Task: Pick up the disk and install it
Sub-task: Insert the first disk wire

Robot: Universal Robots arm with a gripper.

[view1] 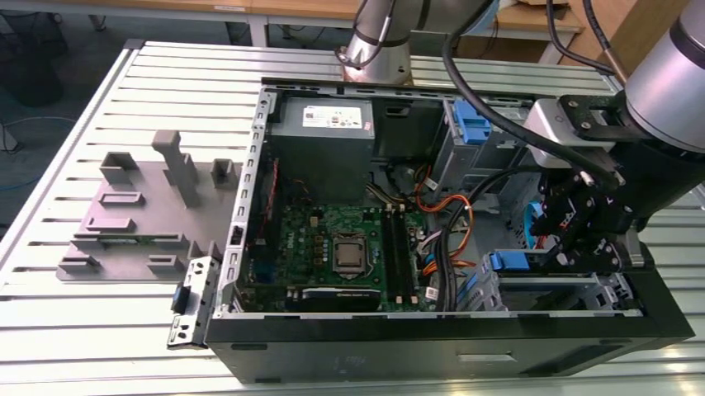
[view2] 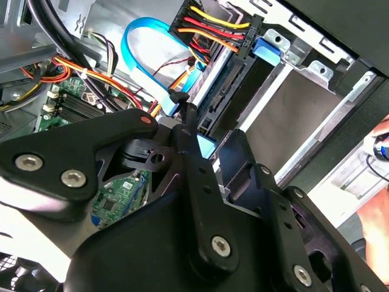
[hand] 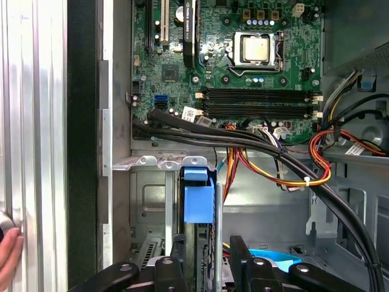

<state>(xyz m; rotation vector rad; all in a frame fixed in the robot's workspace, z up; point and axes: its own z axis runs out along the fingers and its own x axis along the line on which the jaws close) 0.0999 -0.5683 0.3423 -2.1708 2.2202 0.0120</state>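
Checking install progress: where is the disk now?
At the exterior view's right, the disk stands on edge in the metal drive cage beside the motherboard, at the pincer.

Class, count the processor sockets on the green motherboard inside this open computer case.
1. The processor socket sits centrally on the motherboard, beside the long memory slots. Cables cover one board edge, possibly hiding more.

Slatted metal table [view1: 187, 74], wooden desks [view1: 297, 7] behind, dark floor [view1: 111, 33] beyond
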